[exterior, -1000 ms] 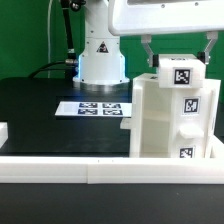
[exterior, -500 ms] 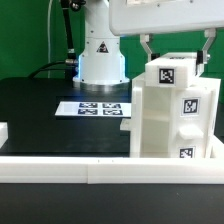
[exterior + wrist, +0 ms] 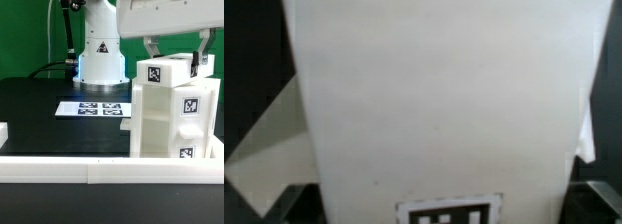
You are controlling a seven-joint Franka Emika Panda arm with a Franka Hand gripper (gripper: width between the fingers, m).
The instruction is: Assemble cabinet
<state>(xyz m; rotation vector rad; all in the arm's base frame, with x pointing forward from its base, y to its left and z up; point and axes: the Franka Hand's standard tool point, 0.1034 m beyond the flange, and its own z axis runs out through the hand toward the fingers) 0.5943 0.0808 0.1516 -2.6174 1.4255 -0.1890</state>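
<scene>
white panel pinched in the hand (image 3: 178,62), tilted atop the cabinet (image 3: 172,125).

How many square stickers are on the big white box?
2 on the cabinet in the exterior view: upper, lower. The other sides may hide more.
</scene>
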